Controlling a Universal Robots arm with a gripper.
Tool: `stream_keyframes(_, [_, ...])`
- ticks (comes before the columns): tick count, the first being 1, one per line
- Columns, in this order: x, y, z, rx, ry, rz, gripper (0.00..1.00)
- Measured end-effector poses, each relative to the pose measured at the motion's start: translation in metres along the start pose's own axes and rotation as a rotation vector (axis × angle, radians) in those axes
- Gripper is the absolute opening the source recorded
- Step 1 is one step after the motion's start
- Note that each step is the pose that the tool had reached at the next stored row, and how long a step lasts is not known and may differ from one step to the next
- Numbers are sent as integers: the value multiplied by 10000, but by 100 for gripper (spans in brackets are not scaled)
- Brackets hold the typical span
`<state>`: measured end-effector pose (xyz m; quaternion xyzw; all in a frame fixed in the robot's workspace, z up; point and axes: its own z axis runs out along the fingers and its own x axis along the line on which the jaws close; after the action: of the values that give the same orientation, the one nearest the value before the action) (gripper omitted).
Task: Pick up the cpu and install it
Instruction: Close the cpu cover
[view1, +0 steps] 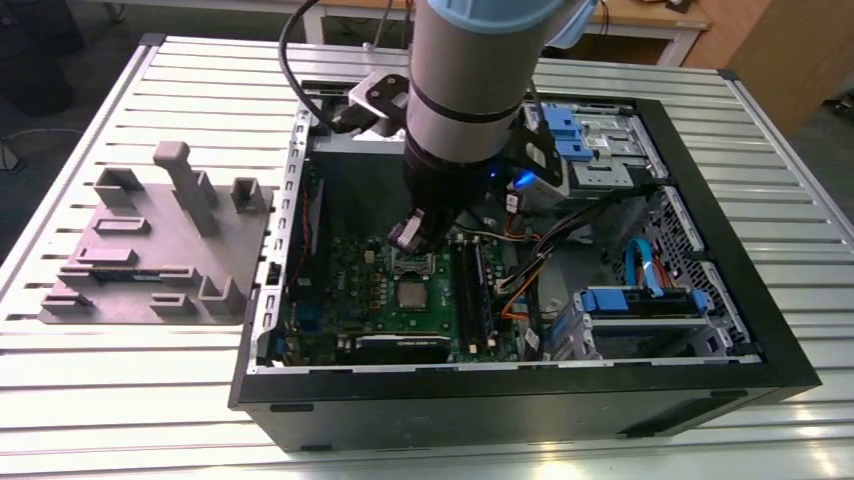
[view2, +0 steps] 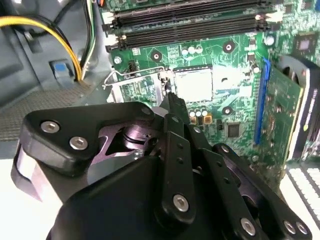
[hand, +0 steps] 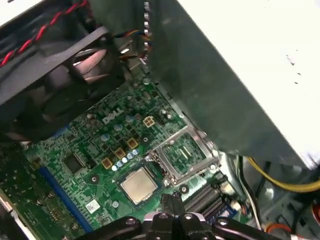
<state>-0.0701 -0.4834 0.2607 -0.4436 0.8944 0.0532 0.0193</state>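
The cpu (view1: 414, 295) is a small square chip with a silvery top, lying flat in its socket on the green motherboard (view1: 360, 290). It also shows in the second wrist view (view2: 194, 84) and the first wrist view (hand: 139, 185). Beside it the silver socket frame (hand: 185, 152) stands swung open. My gripper (view1: 408, 238) hangs inside the computer case just above the socket area. Its black fingers meet at the tip in both wrist views (view2: 169, 96) (hand: 170, 199), shut with nothing between them, a little apart from the cpu.
The open black case (view1: 534, 385) rests on a slatted metal table. A grey fixture block (view1: 154, 250) sits at the exterior view's left. Inside are memory slots (view2: 190, 22), yellow cables (view2: 50, 30), an upright card (view2: 280, 115), a fan (hand: 75, 65) and blue drive bays (view1: 641, 300).
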Motion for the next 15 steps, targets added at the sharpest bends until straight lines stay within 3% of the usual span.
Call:
stream_keyframes(5, [-61,-36,62,-25,-2,-126,10])
stream_keyframes(15, [-241,-52,123,-40,-14,-170,10])
